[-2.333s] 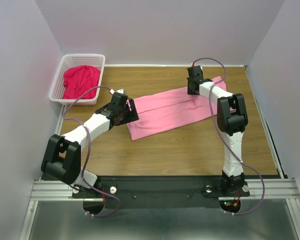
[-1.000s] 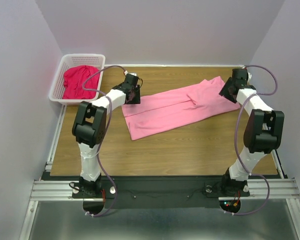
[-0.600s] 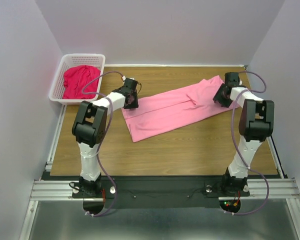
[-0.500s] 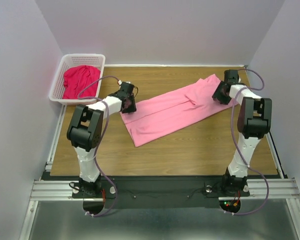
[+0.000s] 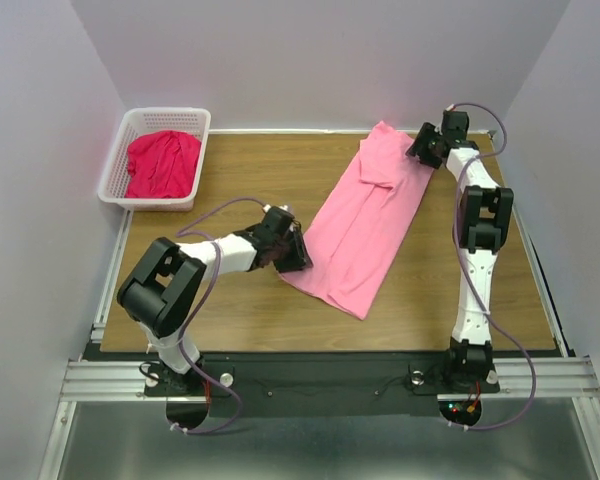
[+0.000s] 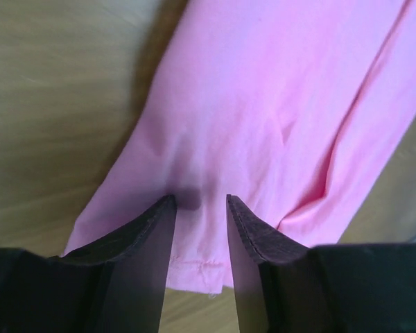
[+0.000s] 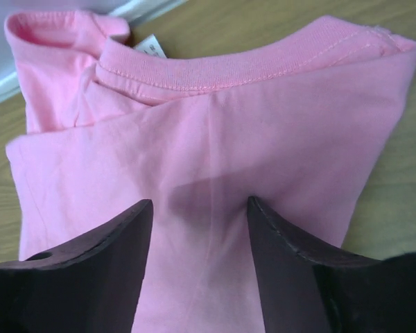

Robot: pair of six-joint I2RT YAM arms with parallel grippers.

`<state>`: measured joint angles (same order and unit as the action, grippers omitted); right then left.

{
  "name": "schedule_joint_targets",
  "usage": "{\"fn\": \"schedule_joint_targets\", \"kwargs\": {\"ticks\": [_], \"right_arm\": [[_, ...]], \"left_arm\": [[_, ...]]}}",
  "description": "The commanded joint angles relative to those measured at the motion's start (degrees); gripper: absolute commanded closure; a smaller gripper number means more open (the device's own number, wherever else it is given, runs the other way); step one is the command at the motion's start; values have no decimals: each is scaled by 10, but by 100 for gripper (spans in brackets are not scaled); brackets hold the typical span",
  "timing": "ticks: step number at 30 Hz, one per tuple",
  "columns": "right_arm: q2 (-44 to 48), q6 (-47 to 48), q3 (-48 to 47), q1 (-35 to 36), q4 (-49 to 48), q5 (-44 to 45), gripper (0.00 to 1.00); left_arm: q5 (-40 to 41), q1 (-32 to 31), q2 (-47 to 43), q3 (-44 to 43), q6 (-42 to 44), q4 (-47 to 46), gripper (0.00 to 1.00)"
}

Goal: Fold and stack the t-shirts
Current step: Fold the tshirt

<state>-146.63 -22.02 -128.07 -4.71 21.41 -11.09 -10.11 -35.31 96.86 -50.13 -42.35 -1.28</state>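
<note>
The light pink t-shirt point(image 5: 365, 225), folded into a long strip, lies slanted on the wooden table from the far right down towards the middle. My left gripper point(image 5: 300, 258) is at its hem end. In the left wrist view its jaws point(image 6: 200, 201) stand apart, tips down on the pink cloth point(image 6: 284, 90), with the hem flat between them. My right gripper point(image 5: 414, 152) is at the collar end. Its jaws point(image 7: 200, 202) are spread wide, tips resting on the shirt point(image 7: 215, 125) just below the neckband. The crimson t-shirt point(image 5: 163, 163) lies crumpled in the basket.
The white lattice basket point(image 5: 111, 165) sits at the table's far left corner. Grey walls close in the back and both sides. Bare wood point(image 5: 230, 310) shows in front of the shirt and to its left.
The pink shirt has swung from lying nearly crosswise to a steep slant. Its hem end moved towards me with the left gripper, and its collar end moved back and to the left with the right gripper.
</note>
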Motion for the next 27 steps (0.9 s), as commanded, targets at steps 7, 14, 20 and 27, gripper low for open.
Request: {"fn": "schedule_joint_targets", "kwargs": {"ticks": [7, 14, 20, 27], "right_arm": [[134, 0, 70, 36, 21, -6, 19], [486, -47, 432, 73, 21, 17, 23], [679, -116, 704, 136, 31, -26, 50], [803, -198, 863, 240, 36, -31, 58]], "left_arm": [[22, -98, -76, -16, 11, 101, 41], [132, -94, -172, -27, 92, 154, 40], [127, -75, -176, -3, 129, 124, 47], [107, -74, -149, 40, 152, 95, 52]]}}
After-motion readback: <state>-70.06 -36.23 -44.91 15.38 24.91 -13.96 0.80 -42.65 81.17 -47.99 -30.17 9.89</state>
